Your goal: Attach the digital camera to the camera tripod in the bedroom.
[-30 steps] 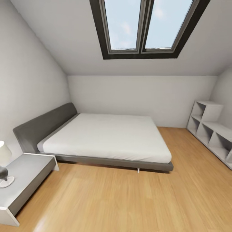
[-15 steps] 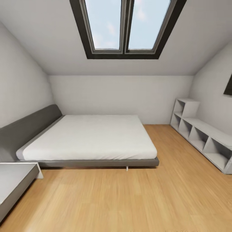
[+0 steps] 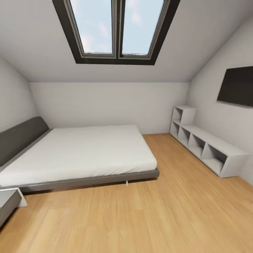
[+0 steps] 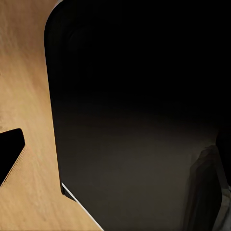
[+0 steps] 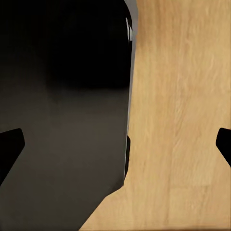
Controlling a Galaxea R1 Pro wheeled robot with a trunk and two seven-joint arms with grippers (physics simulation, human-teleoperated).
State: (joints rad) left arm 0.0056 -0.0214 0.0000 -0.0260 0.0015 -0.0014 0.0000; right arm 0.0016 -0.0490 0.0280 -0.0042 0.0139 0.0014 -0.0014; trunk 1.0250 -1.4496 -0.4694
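**A:** Where are you standing, and what are you seeing?

**B:** I am standing in the bedroom [image 3: 105, 102] and looking across it from my head camera. The grey bed [image 3: 80, 151] is lying at the left, with its headboard along the left wall. Its foot end is pointing toward the right. Above it, a dark-framed roof window [image 3: 116, 28] is sitting in the sloped ceiling and showing blue sky.

**A:** And on the right side?

**B:** The white cube shelving [image 3: 207, 147] is running along the right wall, from the far corner toward me. A black flat screen [image 3: 237, 86] is hanging on that wall above it. The light wood floor [image 3: 140, 218] is lying between the bed and the shelving. At the near left, the corner of a low grey piece of furniture [image 3: 7, 202] is showing just beside the bed.

**A:** How are your grippers doing?

**B:** My right gripper [image 5: 118, 144] is standing wide open. Its two black fingertips [image 5: 12, 144] are far apart and are holding nothing, with a dark rounded body [image 5: 62, 72] and the floor behind them. For my left gripper [image 4: 115, 156], I am seeing one fingertip [image 4: 9, 154] over the floor, and the rest is lost in darkness. I cannot tell if that one is open or closed.
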